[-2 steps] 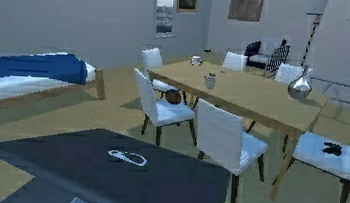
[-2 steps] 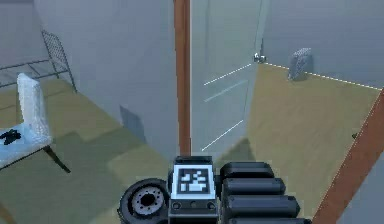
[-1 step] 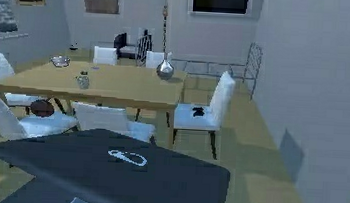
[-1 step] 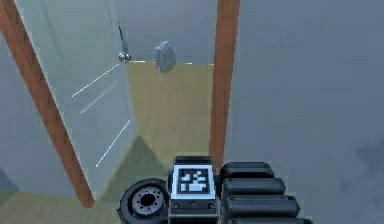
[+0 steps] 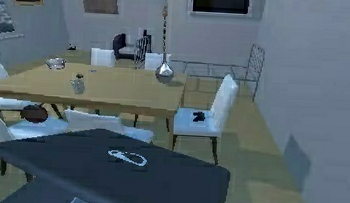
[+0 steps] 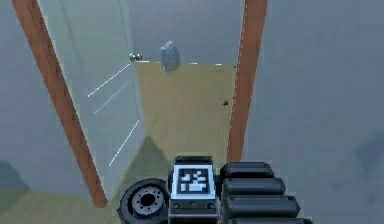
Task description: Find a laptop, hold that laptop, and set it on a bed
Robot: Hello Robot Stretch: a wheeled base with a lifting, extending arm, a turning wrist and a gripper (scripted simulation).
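Wooden table [image 5: 104,84] and white chairs [image 5: 214,112] ahead, open door [image 6: 95,80] alongside

The surface [image 5: 114,86] is pale honey wood and the chairs [image 5: 221,110] round it are white, one seat carrying a black patch. A dark slate panel [image 5: 80,160] bears a white squiggle [image 5: 128,158]. The door [image 6: 100,90] is pale grey-white, its frame [image 6: 246,80] reddish brown, the floor [image 6: 185,100] beyond tan. Just left of the jaws' dark body (black throughout) sits a white square [image 6: 195,181] patterned with black marks.
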